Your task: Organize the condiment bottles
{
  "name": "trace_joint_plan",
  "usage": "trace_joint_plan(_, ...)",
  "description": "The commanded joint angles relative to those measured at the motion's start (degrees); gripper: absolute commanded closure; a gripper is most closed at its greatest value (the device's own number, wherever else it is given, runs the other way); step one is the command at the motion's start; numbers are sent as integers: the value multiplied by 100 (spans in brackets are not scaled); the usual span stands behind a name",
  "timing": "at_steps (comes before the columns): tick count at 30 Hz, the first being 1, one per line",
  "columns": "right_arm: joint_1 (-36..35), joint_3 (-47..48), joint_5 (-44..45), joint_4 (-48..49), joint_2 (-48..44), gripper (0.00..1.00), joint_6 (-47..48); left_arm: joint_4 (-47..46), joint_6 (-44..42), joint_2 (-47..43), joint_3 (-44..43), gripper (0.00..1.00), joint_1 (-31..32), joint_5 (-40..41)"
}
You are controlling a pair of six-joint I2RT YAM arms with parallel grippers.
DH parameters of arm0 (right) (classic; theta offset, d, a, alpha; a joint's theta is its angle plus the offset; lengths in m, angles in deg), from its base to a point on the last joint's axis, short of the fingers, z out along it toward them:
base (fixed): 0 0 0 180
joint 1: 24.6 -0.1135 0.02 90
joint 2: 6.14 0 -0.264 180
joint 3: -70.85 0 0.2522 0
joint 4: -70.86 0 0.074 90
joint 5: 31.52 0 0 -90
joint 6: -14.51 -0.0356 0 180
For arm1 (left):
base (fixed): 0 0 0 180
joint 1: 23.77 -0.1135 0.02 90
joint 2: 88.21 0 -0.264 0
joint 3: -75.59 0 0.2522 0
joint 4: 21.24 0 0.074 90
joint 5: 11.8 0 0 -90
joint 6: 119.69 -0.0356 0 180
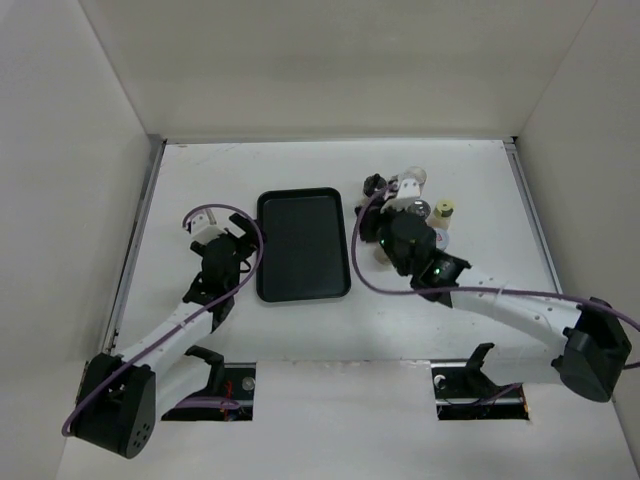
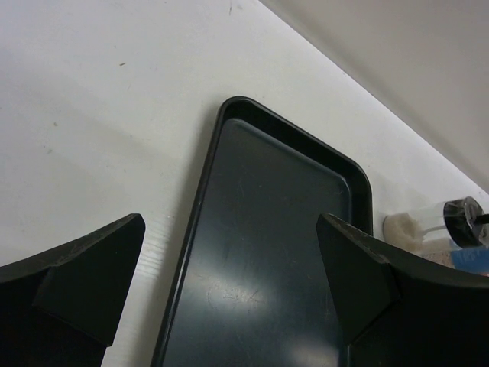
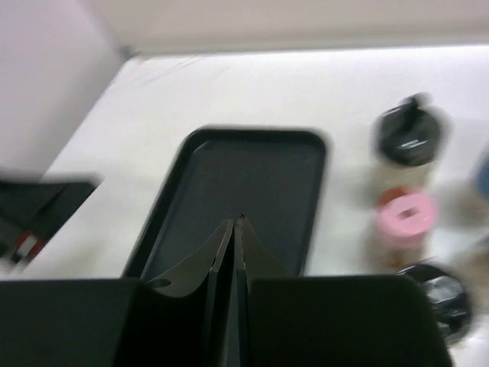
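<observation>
Evidently nothing is sorted yet: the jars (image 1: 420, 209) bunch outside the tray (image 1: 303, 245), at its two o'clock. The right gripper (image 3: 237, 225) hangs there pinched shut, empty. The left gripper (image 2: 229, 256) gapes wide at nine o'clock, probably waiting. Lids black, pink, perhaps silver; it's blurry.

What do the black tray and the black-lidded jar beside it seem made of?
Tray: likely plastic or coated metal, semi-gloss; soft reflections, faint scuffs, rounded raised rim. Black-lidded jar: clear glass or plastic, since beige contents show through; lid looks plastic.
</observation>
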Motion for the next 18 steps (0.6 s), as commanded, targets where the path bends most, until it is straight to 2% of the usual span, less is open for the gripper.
trace_joint_plan(1, 817, 773, 376, -1051, 340, 84, -389, -490, -81, -271, 186, 0, 7, -50)
trace_joint_plan(2, 1002, 888, 437, -1140, 454, 80, -407, -569, -72, -315, 265, 0, -2, -50)
trace_joint_plan(5, 1687, 1266, 631, -1272, 911, 54, -311, -797, -37, -342, 414, 0, -46, -58)
trace_joint_plan(10, 2743, 1942, 491, -1343, 1816, 20, 6, -912, -2, -272, 476, 0, 42, -216)
trace_joint_plan(13, 3121, 2408, 105, -1605, 2326, 14, 33, -1009, 33, -220, 529, 0, 33, -216)
trace_joint_plan(18, 3359, 2752, -168, -1641, 2801, 9, 112, -1044, 113, -131, 520, 0, 16, -348)
